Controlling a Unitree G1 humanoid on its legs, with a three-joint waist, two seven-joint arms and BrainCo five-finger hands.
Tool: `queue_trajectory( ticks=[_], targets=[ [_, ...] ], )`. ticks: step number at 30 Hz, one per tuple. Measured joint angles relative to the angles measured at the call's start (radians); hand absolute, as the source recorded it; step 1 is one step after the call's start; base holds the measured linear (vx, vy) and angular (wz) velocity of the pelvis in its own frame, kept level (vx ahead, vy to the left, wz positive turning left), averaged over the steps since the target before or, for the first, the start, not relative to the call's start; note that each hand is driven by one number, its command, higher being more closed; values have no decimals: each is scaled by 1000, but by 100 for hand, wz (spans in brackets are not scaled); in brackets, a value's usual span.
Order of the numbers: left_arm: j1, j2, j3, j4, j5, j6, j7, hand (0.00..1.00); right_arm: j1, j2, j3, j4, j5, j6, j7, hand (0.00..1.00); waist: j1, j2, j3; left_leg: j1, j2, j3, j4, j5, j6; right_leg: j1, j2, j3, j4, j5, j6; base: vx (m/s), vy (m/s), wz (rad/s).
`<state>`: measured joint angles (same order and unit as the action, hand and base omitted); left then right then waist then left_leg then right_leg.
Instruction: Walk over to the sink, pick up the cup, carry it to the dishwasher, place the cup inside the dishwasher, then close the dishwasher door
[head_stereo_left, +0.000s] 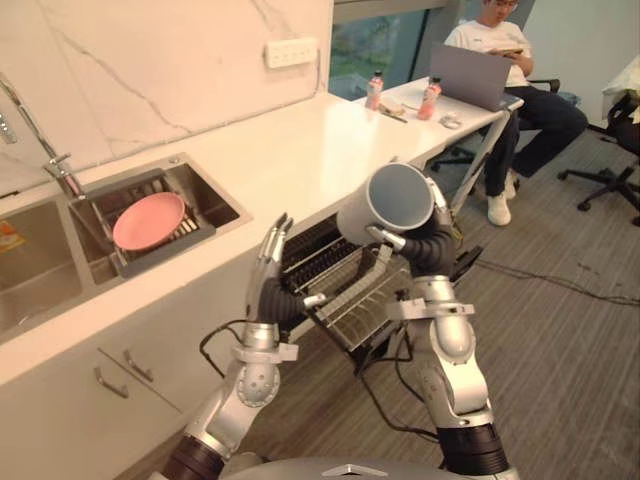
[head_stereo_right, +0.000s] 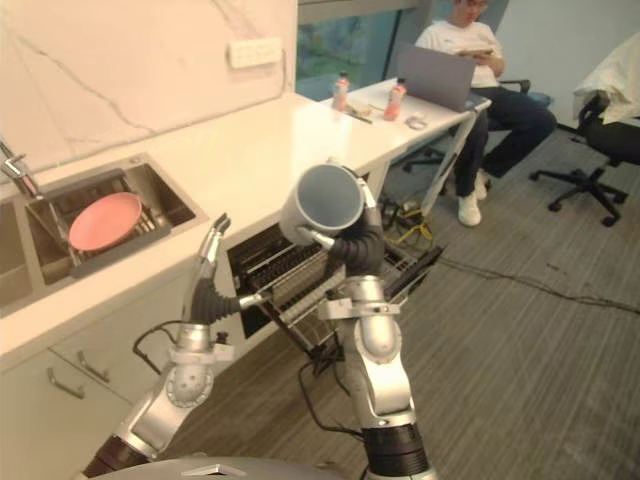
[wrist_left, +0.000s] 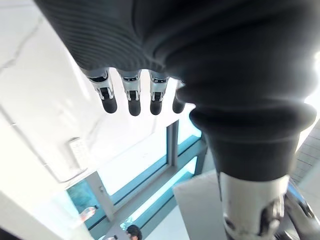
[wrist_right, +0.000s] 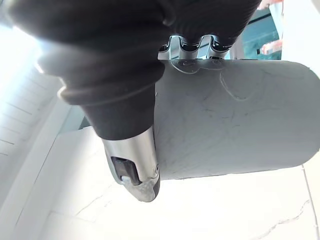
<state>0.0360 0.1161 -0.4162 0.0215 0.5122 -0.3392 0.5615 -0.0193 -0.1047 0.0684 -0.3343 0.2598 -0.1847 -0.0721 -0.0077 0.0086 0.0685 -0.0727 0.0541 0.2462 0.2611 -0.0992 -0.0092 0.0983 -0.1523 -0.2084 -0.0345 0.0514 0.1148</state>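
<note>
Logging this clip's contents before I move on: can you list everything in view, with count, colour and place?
cup: 1, grey, held up near the counter edge
plate: 1, pink, on the rack in the sink
sink: 1, steel, set in the counter
tap: 1, silver, behind the sink
counter: 1, white, along the wall
dishwasher rack: 1, wire, pulled out below the counter
socket: 1, white, on the wall
bottles: 2, pinkish, beside the laptop
laptop: 1, grey, before the person
person: 1, white shirt, seated
left hand: open, raised
right hand: curled round the cup
</note>
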Motion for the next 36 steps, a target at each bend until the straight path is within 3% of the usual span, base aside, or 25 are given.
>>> queue_trajectory(
  ticks=[2, 5, 7, 9, 11, 14, 20, 26, 29, 33, 36],
  targets=[
    [-1, 0, 16, -4, -54, -38, -53, 0, -52, -49, -33, 71, 0, 7, -3, 100, 0, 30, 28, -105, 22, -33, 78, -19, -2, -66, 13, -30, 29, -3, 4, -149, 33, 38],
    [-84, 3, 49, -7, -135, -81, -112, 0, -356, -136, -89, 322, -14, 16, -25, 100, 18, 63, 183, -251, 26, -65, 123, -9, -15, -241, 7, -32, 142, -4, -3, -319, 100, 4],
    [-181, 16, 76, 37, -229, -64, -157, 0, -556, -205, -130, 419, -33, 41, -73, 100, 32, 65, 304, -365, 22, -72, 118, 20, -47, -383, -18, -58, 229, 0, -20, -280, 38, 21],
    [-193, 26, 104, 66, -315, -19, -206, 0, -633, -257, -131, 436, -34, 76, -94, 100, 39, 69, 366, -409, 22, -90, 119, 70, -46, -451, -27, -68, 291, -15, -36, -195, -19, 13],
    [-168, 31, 110, 101, -394, 30, -250, 0, -645, -288, -132, 435, -66, 102, -112, 100, 48, 68, 367, -458, 19, -103, 114, 85, -40, -517, -34, -75, 337, -34, -45, -74, -45, 5],
    [-110, 31, 131, 159, -514, 73, -339, 0, -654, -302, -174, 481, -89, 155, -125, 100, 67, 60, 384, -469, 11, -119, 100, 131, 7, -574, -51, -82, 448, -88, -54, 76, -99, 14],
    [-104, 21, 169, 233, -599, 46, -433, 0, -711, -371, -194, 556, -99, 212, -123, 100, 95, 57, 392, -508, 10, -161, 52, 163, -9, -638, -58, -115, 507, -142, -80, 25, -105, 19],
    [-113, -5, 236, 367, -719, 44, -482, 0, -767, -378, -195, 645, -98, 238, -103, 100, 117, 56, 402, -535, 14, -172, 32, 183, -11, -676, -64, -137, 541, -166, -91, 8, -69, 11],
    [-134, -24, 297, 430, -764, 57, -493, 0, -825, -377, -188, 681, -93, 252, -64, 100, 120, 56, 414, -569, 15, -192, 32, 189, -15, -698, -66, -159, 547, -170, -96, 19, -38, 17],
    [-148, -53, 412, 558, -842, 92, -553, 0, -892, -376, -119, 770, -88, 267, -4, 100, 148, 48, 426, -592, 20, -200, 32, 190, -18, -709, -69, -188, 549, -174, -99, 31, -33, 7],
    [-151, -59, 467, 598, -881, 100, -584, 0, -939, -369, -86, 854, -79, 278, -1, 100, 159, 45, 428, -616, 21, -219, 32, 195, -24, -719, -69, -212, 550, -177, -104, 33, -30, 16]
  ],
)
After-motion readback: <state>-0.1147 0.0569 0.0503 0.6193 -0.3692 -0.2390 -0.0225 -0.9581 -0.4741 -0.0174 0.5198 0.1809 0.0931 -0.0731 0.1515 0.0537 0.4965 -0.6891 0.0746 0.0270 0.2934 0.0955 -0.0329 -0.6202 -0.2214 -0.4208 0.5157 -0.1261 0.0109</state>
